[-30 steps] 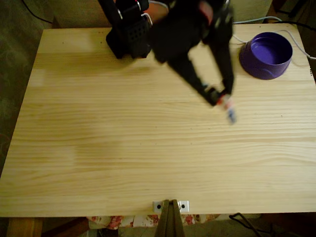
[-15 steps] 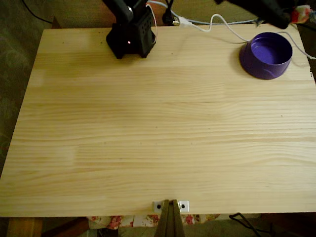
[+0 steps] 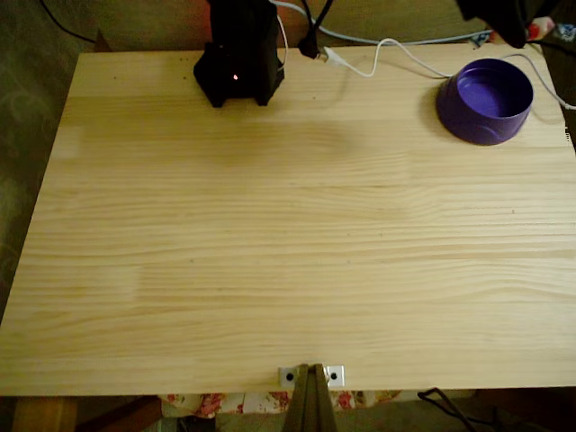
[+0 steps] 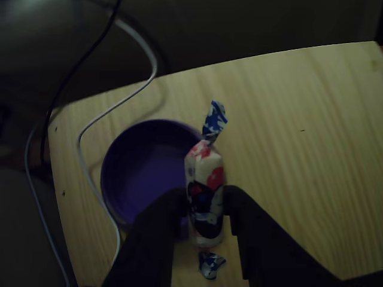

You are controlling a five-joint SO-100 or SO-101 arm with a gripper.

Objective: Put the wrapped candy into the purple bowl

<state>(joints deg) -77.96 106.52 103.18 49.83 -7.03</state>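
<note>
Looking down from the fixed view, we see a pale pine table (image 3: 270, 252) made of glued planks, its grain running left to right in long streaks. The round deep-purple plastic bowl (image 3: 485, 100) sits near the far right corner, thick-rimmed, with sloping sides and a glossy inside. The black arm base (image 3: 238, 63) stands at the far edge, left of centre, a small red light glowing on it. A white cable (image 3: 396, 47) curls across the wood between base and bowl. Above the bowl's far rim, at the picture's top edge, we make out the dark gripper (image 3: 531, 27) with a red and bluish speck at its tip; it is too small there to tell more.

In the other view, we look along the black two-finger gripper (image 4: 204, 206), whose matte fingers are closed tight against the small slender wrapped candy (image 4: 205, 191). Its crinkled white wrapper carries orange-red and dark blotches, and one bluish twisted end points upward while the other pokes out below. The candy hangs over the bowl's (image 4: 140, 173) right rim, with the smooth purple hollow to its left.
</note>
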